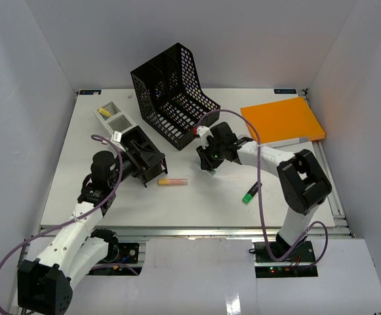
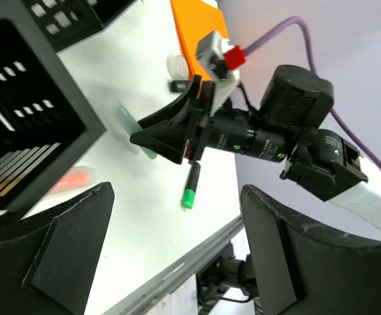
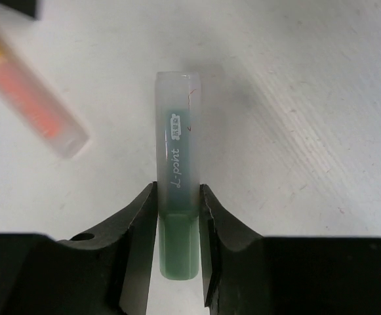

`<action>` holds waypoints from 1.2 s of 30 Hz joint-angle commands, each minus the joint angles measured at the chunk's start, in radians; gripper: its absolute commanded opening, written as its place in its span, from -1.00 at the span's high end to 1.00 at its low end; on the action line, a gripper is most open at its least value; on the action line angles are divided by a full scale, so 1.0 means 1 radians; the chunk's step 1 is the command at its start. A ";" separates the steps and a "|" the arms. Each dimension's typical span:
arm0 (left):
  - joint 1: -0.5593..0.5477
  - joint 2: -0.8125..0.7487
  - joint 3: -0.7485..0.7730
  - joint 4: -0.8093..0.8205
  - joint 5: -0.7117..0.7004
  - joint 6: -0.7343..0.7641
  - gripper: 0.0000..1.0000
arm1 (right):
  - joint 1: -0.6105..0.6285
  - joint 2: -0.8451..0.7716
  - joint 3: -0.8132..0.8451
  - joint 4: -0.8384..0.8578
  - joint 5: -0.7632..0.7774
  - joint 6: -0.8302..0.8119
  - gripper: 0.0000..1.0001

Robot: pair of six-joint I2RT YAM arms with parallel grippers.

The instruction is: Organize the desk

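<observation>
Spanning the top view, worktop lies beneath both arms, right end effector mid-scene. Left wrist: left end effector spread, empty. Right wrist: right end effector pinches green highlighter by its body; overhanging capped half may pivot, slip.

Bright, even overhead light, shadows soft.
The white desk is evenly lit, and the arms cast only faint shadows. In the right wrist view the green marker is sharp mid-frame, while the orange marker at upper left is blurred. The fingers of the left tool look soft along its frame's bottom.
</observation>
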 commanded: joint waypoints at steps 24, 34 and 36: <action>-0.375 0.356 0.213 0.242 -0.304 -0.156 0.11 | -0.059 -0.336 0.066 -0.027 -0.623 -0.038 0.81; -0.374 0.328 0.235 0.168 -0.357 -0.085 0.91 | -0.061 -0.330 0.074 -0.025 -0.650 -0.062 -0.74; -0.364 0.323 0.289 0.083 -0.396 -0.028 0.97 | -0.064 -0.348 0.065 -0.029 -0.664 -0.109 -0.89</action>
